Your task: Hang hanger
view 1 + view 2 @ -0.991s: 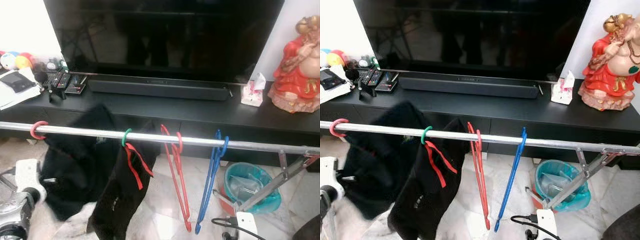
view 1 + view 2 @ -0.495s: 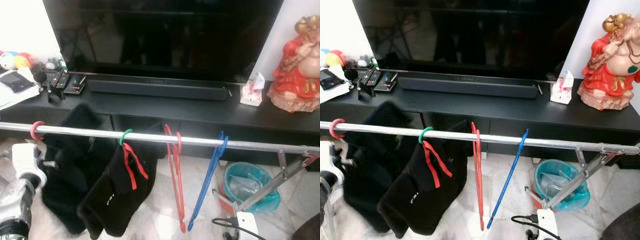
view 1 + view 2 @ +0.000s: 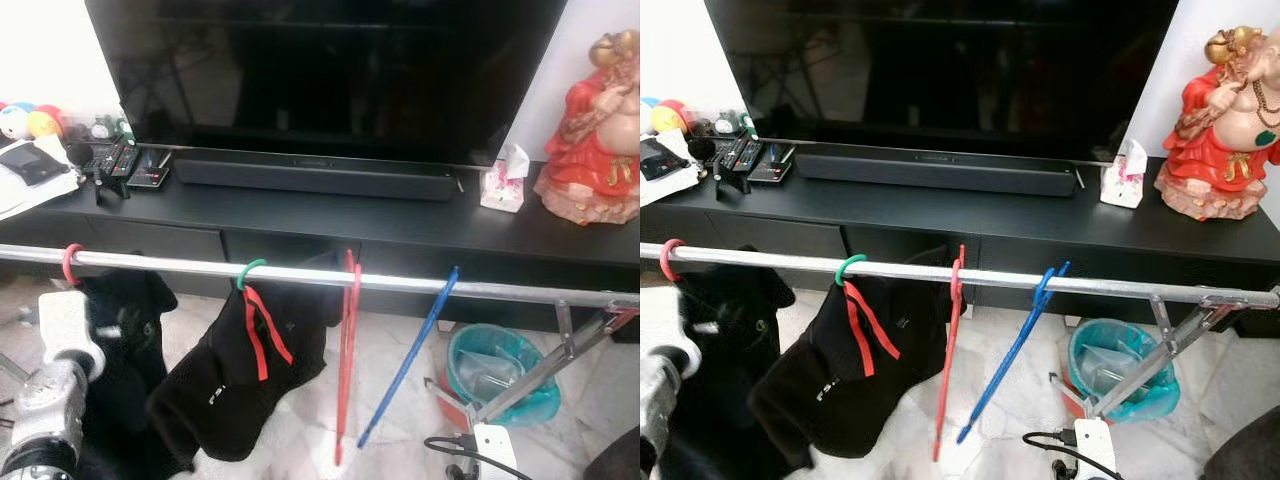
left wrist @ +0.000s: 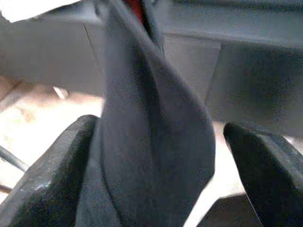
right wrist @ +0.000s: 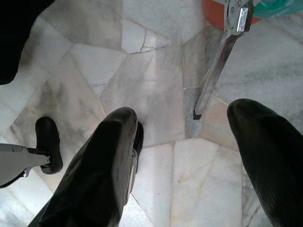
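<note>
1. A home living room is shown: a large television (image 3: 330,75) is set on a long black media console (image 3: 400,225).
2. A soundbar (image 3: 315,178) is laid just before the television.
3. A red figurine (image 3: 595,130) is placed at the console's right end.
4. A clothes-drying rail (image 3: 300,272) is stood before the console, on marble floor (image 5: 156,90).

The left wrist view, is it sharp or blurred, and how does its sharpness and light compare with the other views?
Left wrist view: soft and out of focus, the dark garment very close to the lens, bright, washed-out light. Right wrist view: sharp on the marble floor, evenly lit. Eye views: mostly clear, slightly soft; the TV screen shows faint reflections.
</note>
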Robot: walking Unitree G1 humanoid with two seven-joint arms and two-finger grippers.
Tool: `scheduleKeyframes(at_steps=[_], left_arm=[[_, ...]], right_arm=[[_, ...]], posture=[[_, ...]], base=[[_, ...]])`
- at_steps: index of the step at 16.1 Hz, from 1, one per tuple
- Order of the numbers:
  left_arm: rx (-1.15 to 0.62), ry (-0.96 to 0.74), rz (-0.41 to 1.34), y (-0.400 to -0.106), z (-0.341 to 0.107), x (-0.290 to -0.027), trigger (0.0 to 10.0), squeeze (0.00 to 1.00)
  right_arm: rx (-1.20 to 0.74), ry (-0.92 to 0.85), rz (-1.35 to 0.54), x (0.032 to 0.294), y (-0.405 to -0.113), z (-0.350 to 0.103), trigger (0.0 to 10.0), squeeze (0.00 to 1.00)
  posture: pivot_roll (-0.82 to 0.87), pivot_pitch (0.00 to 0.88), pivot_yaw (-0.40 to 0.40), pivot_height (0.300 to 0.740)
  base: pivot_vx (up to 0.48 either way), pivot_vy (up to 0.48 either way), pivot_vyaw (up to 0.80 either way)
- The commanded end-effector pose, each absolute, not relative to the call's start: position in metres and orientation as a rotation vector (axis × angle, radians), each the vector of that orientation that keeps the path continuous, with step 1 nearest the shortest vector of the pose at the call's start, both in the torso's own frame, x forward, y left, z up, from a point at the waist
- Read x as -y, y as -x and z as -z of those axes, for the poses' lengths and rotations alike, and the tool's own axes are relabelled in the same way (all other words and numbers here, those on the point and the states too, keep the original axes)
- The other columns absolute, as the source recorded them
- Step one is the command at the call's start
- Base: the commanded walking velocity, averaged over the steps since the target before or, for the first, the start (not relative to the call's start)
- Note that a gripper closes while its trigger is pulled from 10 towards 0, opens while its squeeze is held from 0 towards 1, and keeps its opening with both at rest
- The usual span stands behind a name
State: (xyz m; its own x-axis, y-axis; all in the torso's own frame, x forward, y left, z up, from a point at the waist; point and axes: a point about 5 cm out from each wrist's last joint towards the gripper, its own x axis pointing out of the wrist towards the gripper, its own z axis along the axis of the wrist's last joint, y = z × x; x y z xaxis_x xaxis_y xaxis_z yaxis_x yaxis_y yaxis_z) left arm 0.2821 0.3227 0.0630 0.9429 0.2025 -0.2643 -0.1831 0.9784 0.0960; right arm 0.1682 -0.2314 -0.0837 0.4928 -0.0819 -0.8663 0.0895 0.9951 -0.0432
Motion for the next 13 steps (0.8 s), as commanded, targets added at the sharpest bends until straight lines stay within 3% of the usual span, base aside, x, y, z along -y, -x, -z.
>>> scheduleKeyframes(at_steps=[1,2,3,13], left_arm=[[-0.37,-0.046,-0.196,-0.276,-0.046,-0.319,10.0,0.0],[-0.379,-0.034,-0.197,-0.275,-0.043,-0.317,3.1,0.0],[-0.386,-0.014,-0.196,-0.275,-0.04,-0.313,0.0,0.0],[-0.345,-0.01,-0.218,-0.283,-0.045,-0.309,0.0,0.0]], right_arm=[[-1.062,-0.003,0.106,0.233,-0.166,0.084,10.0,0.0],[-1.062,-0.003,0.106,0.233,-0.166,0.084,10.0,0.0],[-1.062,-0.002,0.106,0.233,-0.166,0.084,10.0,0.0],[-1.061,-0.004,0.105,0.233,-0.167,0.084,10.0,0.0]], posture=[[0.12,0.0,-0.032,0.74],[0.12,0.0,-0.032,0.74],[0.11,0.0,-0.033,0.74],[0.11,0.0,-0.032,0.74]], base=[[0.0,0.0,0.0],[0.0,0.0,0.0],[0.0,0.0,0.0],[0.0,0.0,0.0]])
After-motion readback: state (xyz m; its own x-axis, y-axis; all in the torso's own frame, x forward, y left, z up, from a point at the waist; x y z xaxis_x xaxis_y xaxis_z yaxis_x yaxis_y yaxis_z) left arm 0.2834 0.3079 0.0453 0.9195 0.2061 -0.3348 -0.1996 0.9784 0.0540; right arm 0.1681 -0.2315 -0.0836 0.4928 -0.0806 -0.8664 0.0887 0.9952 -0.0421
